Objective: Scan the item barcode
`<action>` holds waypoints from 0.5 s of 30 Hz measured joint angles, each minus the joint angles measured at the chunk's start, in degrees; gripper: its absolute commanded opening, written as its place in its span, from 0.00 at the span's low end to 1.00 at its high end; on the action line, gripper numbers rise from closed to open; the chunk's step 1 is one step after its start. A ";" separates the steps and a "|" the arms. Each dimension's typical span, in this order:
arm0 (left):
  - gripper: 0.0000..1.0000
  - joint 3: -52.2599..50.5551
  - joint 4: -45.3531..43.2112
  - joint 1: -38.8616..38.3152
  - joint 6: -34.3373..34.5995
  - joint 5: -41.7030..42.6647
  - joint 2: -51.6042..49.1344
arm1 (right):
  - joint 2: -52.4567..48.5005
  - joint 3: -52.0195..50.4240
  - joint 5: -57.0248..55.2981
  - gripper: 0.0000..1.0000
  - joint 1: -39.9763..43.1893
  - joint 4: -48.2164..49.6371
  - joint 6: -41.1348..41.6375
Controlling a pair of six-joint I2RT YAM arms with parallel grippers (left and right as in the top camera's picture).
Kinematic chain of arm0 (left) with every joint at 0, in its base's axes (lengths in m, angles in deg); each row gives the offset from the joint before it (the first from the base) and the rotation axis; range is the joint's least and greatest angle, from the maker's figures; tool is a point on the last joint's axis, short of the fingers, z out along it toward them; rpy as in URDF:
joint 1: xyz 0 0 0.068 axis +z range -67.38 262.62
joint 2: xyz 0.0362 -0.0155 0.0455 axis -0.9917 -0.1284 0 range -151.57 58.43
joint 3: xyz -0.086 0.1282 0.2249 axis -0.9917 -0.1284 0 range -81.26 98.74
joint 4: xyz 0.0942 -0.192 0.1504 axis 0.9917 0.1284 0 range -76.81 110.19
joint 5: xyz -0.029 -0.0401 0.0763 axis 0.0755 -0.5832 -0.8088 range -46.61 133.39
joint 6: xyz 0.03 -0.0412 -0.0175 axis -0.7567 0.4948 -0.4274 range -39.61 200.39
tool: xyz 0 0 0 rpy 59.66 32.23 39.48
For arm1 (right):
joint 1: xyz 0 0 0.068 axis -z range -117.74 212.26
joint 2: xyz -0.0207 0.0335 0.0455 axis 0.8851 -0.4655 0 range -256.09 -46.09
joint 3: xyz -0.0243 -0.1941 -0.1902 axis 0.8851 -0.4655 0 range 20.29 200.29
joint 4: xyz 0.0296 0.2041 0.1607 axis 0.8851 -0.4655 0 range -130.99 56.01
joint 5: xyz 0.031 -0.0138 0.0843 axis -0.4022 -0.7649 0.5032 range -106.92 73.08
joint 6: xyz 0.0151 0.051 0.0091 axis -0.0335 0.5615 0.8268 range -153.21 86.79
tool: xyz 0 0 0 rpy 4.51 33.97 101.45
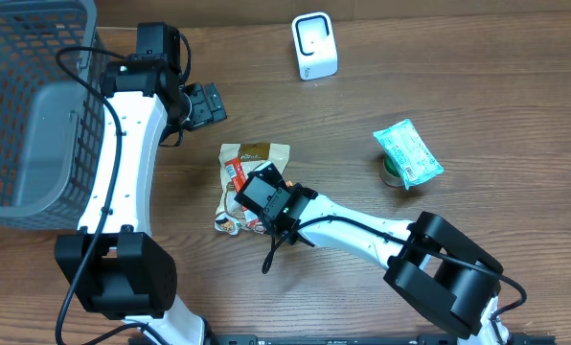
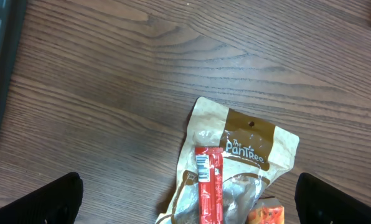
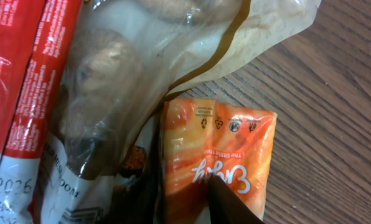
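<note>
A pile of snack packs lies mid-table: a tan clear-window bag (image 1: pixel 255 153) with a red stick pack (image 2: pixel 209 186) on top, whose barcode faces up, and an orange packet (image 3: pixel 216 143) against the bag's right edge. My right gripper (image 1: pixel 266 196) is down on this pile. In the right wrist view it (image 3: pixel 198 202) is closing on the orange packet, one dark finger (image 3: pixel 232 205) pressed on the packet's printed face. My left gripper (image 1: pixel 207 103) hangs open above the table beyond the pile, its fingers (image 2: pixel 48 199) spread wide with nothing between them. The white scanner (image 1: pixel 314 46) stands at the back.
A grey wire basket (image 1: pixel 27 105) fills the far left. A green packet (image 1: pixel 408 153) lies on a small roll at the right. The left arm runs along the basket's side; the right arm reaches in from the lower right.
</note>
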State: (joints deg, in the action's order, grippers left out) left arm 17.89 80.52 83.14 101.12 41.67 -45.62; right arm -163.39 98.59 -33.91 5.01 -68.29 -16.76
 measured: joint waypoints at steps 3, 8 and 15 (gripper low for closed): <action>1.00 0.00 0.00 0.00 0.00 0.00 0.00 | 0.00 0.00 -0.13 0.18 0.11 0.00 -0.15; 1.00 0.00 -0.02 0.00 0.00 0.00 0.00 | -0.02 0.07 -0.44 0.03 0.33 -0.22 -0.13; 1.00 0.00 0.00 0.00 0.00 0.00 0.00 | 1.95 1.03 2.78 0.03 2.99 -4.74 2.86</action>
State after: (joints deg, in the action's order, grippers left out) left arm 17.89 80.52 83.14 101.12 41.67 -45.62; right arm -161.44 99.62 -31.13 8.00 -73.04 -13.90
